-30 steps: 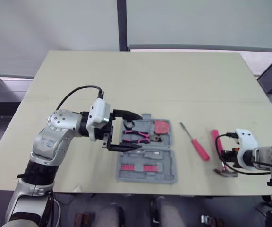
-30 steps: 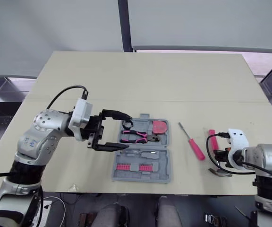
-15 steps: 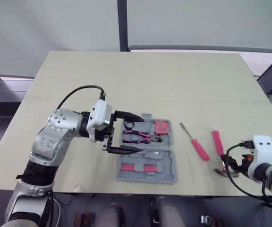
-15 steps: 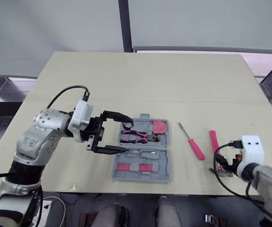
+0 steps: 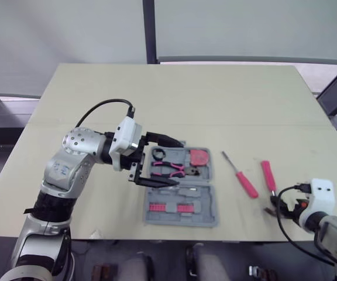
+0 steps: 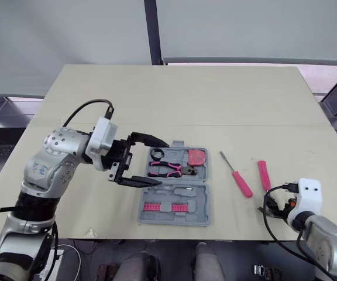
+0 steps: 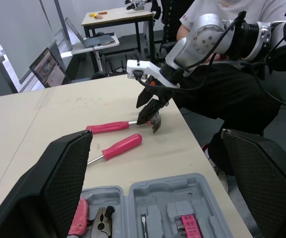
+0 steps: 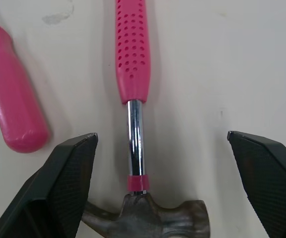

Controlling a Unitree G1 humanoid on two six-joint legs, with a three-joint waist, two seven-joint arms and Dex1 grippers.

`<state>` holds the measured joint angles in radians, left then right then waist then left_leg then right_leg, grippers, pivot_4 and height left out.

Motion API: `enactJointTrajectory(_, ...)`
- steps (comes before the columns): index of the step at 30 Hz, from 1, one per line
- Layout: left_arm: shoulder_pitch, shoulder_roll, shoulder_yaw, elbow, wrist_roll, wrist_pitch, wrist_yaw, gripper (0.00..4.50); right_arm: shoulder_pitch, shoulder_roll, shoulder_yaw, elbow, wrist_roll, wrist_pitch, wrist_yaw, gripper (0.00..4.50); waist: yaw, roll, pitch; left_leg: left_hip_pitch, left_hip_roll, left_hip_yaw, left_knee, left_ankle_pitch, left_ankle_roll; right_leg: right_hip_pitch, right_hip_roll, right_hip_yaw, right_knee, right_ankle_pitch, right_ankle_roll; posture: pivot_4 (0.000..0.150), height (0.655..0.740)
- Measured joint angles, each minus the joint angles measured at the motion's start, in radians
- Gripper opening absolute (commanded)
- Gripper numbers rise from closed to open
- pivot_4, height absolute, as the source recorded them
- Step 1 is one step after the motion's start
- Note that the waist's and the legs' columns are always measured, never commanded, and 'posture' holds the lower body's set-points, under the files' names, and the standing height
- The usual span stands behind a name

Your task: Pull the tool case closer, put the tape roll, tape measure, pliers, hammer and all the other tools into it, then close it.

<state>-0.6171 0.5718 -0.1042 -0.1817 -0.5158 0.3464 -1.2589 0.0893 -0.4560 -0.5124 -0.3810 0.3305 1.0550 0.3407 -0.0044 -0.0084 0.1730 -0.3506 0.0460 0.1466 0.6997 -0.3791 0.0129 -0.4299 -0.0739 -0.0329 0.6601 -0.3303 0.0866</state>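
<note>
The far half of the table [image 5: 174, 99] lies bare. The open tool case [image 5: 214, 194] sits near the front edge, with the tape roll [image 5: 158, 154], pliers [image 5: 169, 170] and tape measure [image 5: 200, 157] in its far half. To its right, well apart, lie the screwdriver [image 5: 243, 179] and the hammer [image 5: 268, 177], whose head is close to the front edge. The left gripper [image 5: 178, 163] is spread wide over the case's left end and holds nothing. The right gripper [image 8: 161, 139] is spread wide astride the hammer's shaft, with both fingers clear of it.
</note>
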Motion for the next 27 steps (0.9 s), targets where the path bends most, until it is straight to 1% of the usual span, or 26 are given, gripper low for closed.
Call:
enactJointTrajectory(11, 0.0, 0.0, 0.0, 0.0, 0.0, 0.0, -0.001, 4.5, 0.014, -0.003, 0.056, 0.031, -0.024, -0.05, -0.005, 4.43, 0.0, 0.0, 0.0, 0.0, 0.0, 0.0, 0.0, 0.0, 0.0, 0.0, 0.0, 0.0, 0.0, 0.0, 0.0, 0.15, 0.74)
enactJointTrajectory(13, 0.0, 0.0, 0.0, 0.0, 0.0, 0.0, -0.003, 4.5, 0.013, -0.003, 0.067, 0.037, -0.034, -0.064, -0.011, 3.91, 0.0, 0.0, 0.0, 0.0, 0.0, 0.0, 0.0, 0.0, 0.0, 0.0, 0.0, 0.0, 0.0, 0.0, 0.0, 0.15, 0.74)
enactJointTrajectory(15, 0.0, 0.0, 0.0, 0.001, 0.001, -0.001, -0.006, 4.5, 0.012, -0.002, 0.075, 0.046, -0.036, -0.075, -0.016, 3.19, 0.0, 0.0, 0.0, 0.0, 0.0, 0.0, 0.0, 0.0, 0.0, 0.0, 0.0, 0.0, 0.0, 0.0, 0.0, 0.15, 0.74)
enactJointTrajectory(16, 0.0, -0.001, 0.0, 0.001, 0.002, -0.003, -0.007, 4.5, 0.012, -0.002, 0.075, 0.048, -0.036, -0.076, -0.016, 2.64, 0.0, 0.0, 0.0, 0.0, 0.0, 0.0, 0.0, 0.0, 0.0, 0.0, 0.0, 0.0, 0.0, 0.0, 0.0, 0.15, 0.74)
enactJointTrajectory(17, 0.0, -0.001, 0.0, 0.003, 0.003, -0.009, -0.01, 4.5, 0.011, -0.002, 0.076, 0.052, -0.036, -0.08, -0.016, 2.23, 0.001, 0.0, 0.0, 0.0, 0.0, 0.0, 0.0, 0.0, 0.0, 0.001, -0.001, 0.0, 0.0, 0.0, 0.0, 0.15, 0.74)
enactJointTrajectory(19, 0.0, -0.001, 0.0, 0.008, 0.005, -0.013, -0.012, 4.5, 0.01, -0.002, 0.076, 0.055, -0.036, -0.084, -0.018, 1.19, 0.004, 0.0, 0.0, 0.0, -0.001, 0.0, 0.0, 0.0, 0.0, 0.001, -0.001, 0.0, -0.001, 0.0, 0.0, 0.15, 0.74)
enactJointTrajectory(20, 0.0, -0.001, 0.0, 0.013, 0.005, -0.016, -0.014, 4.5, 0.009, -0.002, 0.076, 0.057, -0.036, -0.086, -0.02, 0.82, 0.004, 0.0, 0.0, 0.0, -0.001, 0.0, 0.0, 0.0, 0.0, 0.001, -0.002, -0.001, -0.001, 0.0, 0.0, 0.15, 0.74)
enactJointTrajectory(21, 0.0, -0.002, 0.0, 0.023, 0.005, -0.02, -0.015, 4.5, 0.009, -0.002, 0.076, 0.057, -0.035, -0.087, -0.021, 0.33, 0.004, 0.0, 0.0, 0.0, -0.001, -0.001, 0.0, 0.0, 0.0, 0.001, -0.002, -0.001, -0.001, 0.0, 0.0, 0.15, 0.74)
enactJointTrajectory(22, 0.0, -0.002, 0.0, 0.031, 0.005, -0.02, -0.015, 4.5, 0.008, -0.002, 0.075, 0.058, -0.035, -0.087, -0.024, 0.09, 0.004, 0.0, 0.0, 0.0, -0.001, -0.001, 0.0, 0.0, 0.0, 0.001, -0.002, -0.001, -0.001, 0.0, 0.0, 0.15, 0.74)
enactJointTrajectory(27, 0.0, -0.002, 0.0, 0.036, 0.006, -0.023, -0.017, 4.5, 0.003, -0.001, 0.052, 0.059, -0.027, -0.07, -0.041, 0.09, 0.003, 0.0, 0.0, 0.0, -0.001, -0.001, 0.0, 0.0, 0.0, 0.001, -0.002, -0.001, -0.001, 0.0, 0.0, 0.15, 0.74)
